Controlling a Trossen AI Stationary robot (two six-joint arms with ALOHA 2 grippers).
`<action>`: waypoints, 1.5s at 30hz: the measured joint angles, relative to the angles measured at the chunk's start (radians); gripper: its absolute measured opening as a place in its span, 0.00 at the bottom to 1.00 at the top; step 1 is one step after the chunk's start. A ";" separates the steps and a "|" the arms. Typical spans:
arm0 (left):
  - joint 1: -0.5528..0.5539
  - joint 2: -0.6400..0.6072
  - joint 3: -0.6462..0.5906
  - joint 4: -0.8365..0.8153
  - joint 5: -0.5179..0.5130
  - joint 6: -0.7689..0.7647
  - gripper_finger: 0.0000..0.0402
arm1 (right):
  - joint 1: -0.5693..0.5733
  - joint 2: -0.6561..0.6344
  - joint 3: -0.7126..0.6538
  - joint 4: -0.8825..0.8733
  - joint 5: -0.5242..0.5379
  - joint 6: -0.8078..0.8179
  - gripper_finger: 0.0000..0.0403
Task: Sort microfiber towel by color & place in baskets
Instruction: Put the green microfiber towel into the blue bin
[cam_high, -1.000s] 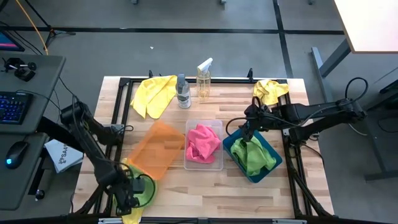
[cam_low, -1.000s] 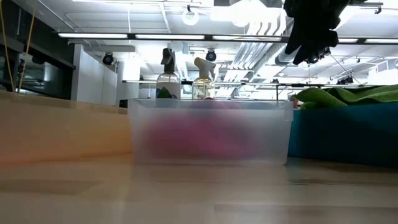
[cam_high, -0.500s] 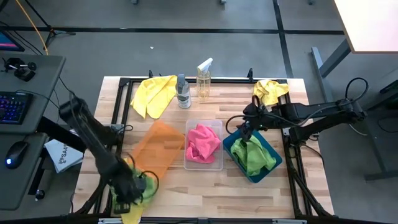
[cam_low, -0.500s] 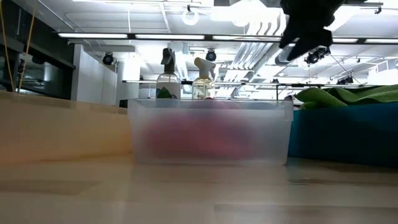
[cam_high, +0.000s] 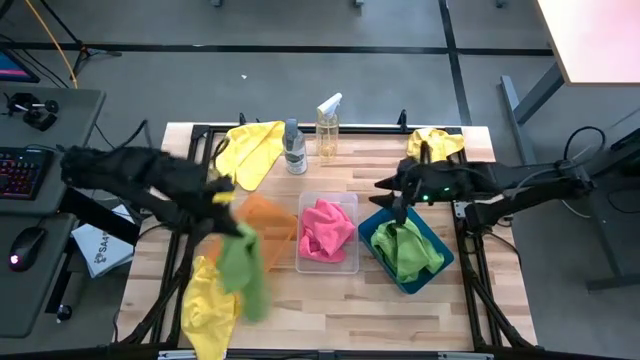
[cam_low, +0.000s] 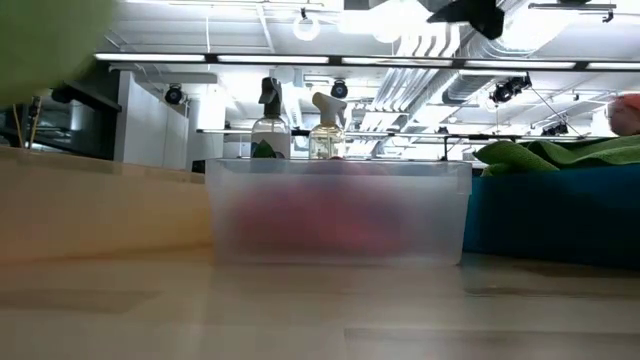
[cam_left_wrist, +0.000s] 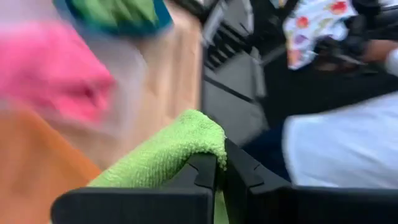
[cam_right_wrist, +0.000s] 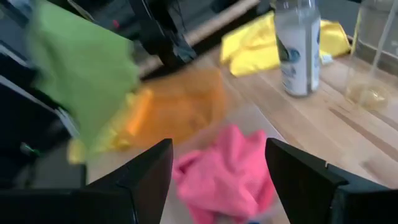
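My left gripper (cam_high: 226, 206) is shut on a lime green microfiber towel (cam_high: 244, 268), held above the table's left half, beside the translucent orange basket (cam_high: 268, 232). A yellow towel (cam_high: 204, 312) lies at the near left edge. The clear basket (cam_high: 345, 262) holds a pink towel (cam_high: 326, 230). The teal basket (cam_high: 432, 268) holds a green towel (cam_high: 408, 250). My right gripper (cam_high: 394, 192) hovers open over the teal basket's far left corner, touching nothing. In the right wrist view it (cam_right_wrist: 217, 180) looks over the pink towel (cam_right_wrist: 227, 174). My left gripper pinches a bunched fold of the green towel (cam_left_wrist: 198, 142) between its two shut fingers (cam_left_wrist: 205, 171). The fingers reach at a downward slant toward the table's right. The towel hangs down below the gripper, slack, its lower end (cam_high: 252, 300) above the table beside the yellow towel.
Two clear spray bottles (cam_high: 294, 148) (cam_high: 328, 126) stand at the far middle. More yellow towels lie at the far left (cam_high: 248, 150) and far right (cam_high: 432, 146). A desk with a keyboard (cam_high: 20, 172) stands left of the table.
My left gripper has shut on the green towel at the table's near left corner. It has then swung up and toward the far edge, lifting the towel off the yellow one, which stays behind. My right gripper has risen a little over the teal basket.
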 joint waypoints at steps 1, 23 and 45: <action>0.042 0.023 0.013 0.015 0.000 0.076 0.00 | 0.000 -0.014 0.000 0.011 -0.001 0.009 0.63; 0.303 0.791 0.405 1.052 0.233 0.660 0.00 | 0.000 -0.301 0.000 0.283 0.237 -0.163 0.63; 0.180 1.160 0.425 1.335 0.164 0.583 0.00 | 0.000 -0.310 0.000 0.193 0.336 -0.173 0.63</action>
